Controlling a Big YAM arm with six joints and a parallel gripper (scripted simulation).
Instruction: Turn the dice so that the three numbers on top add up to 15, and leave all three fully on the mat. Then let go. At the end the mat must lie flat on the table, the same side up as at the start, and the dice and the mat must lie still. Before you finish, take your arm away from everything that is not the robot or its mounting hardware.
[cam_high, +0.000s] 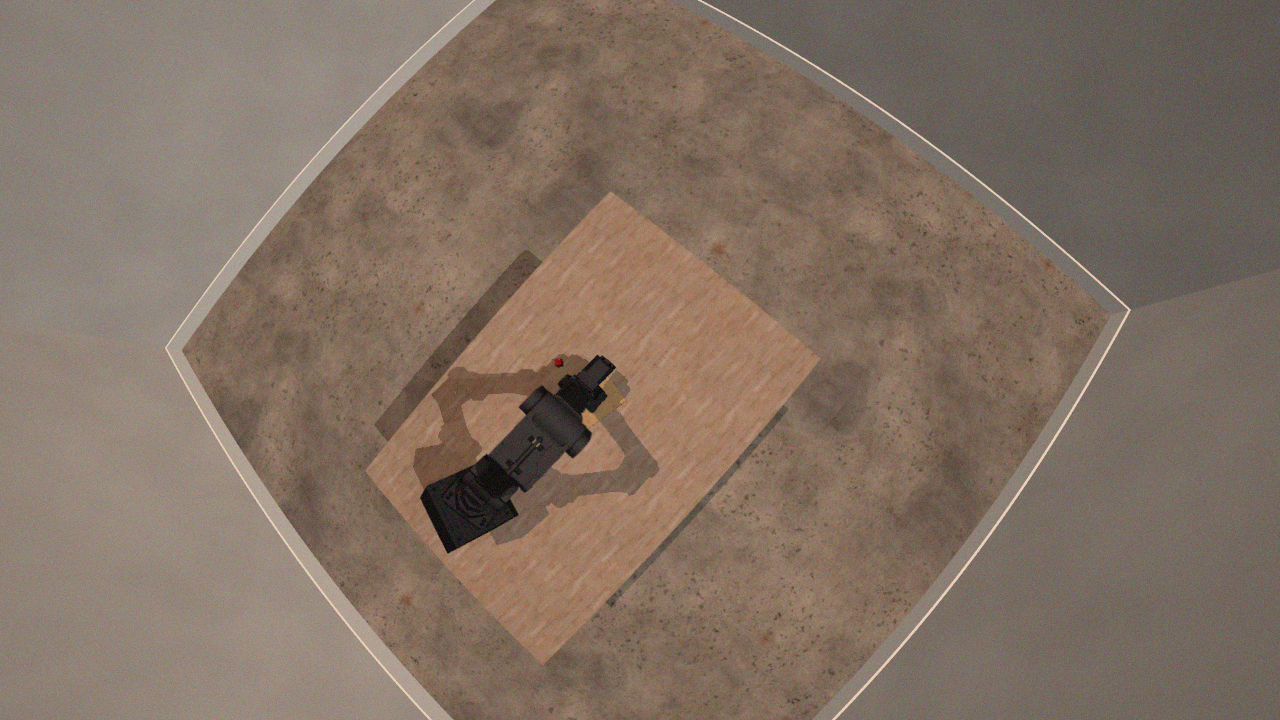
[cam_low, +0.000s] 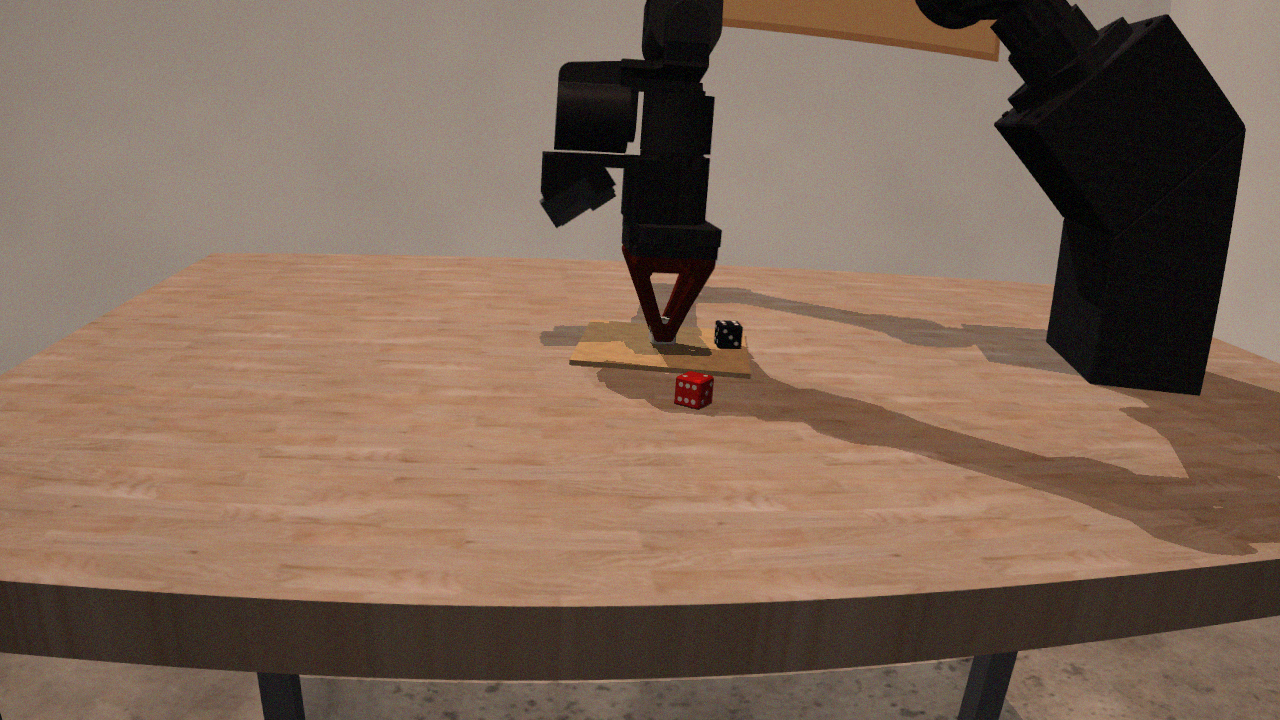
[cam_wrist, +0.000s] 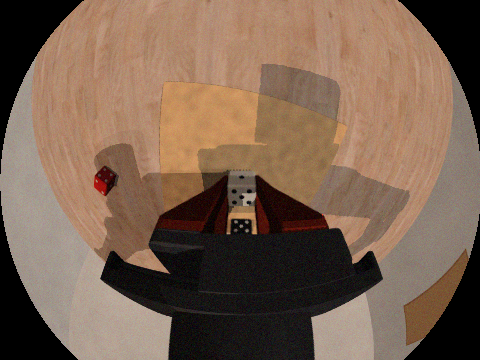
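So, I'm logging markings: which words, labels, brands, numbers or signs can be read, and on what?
Words, labels, brands: none readable.
Pips only:
Red die, side: six; top too small to settle.
White die: five and one.
Black die, top: five.

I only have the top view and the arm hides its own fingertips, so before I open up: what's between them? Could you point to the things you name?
Observer: The white die (cam_low: 663, 342) (cam_wrist: 242, 189); the wrist view shows the gripper (cam_low: 663, 337) (cam_wrist: 241, 182) shut on it.

Operator: And the black die? I can't find it.

Observer: It's on the mat (cam_high: 612, 404) (cam_low: 622, 357) (cam_wrist: 200, 115); the exterior view shows the black die (cam_low: 728, 334) (cam_wrist: 241, 226) near the edge on the arm base's side.

Operator: Which number faces you on the red die?

Observer: Six pips face the exterior camera on the red die (cam_high: 558, 362) (cam_low: 693, 391) (cam_wrist: 104, 180).
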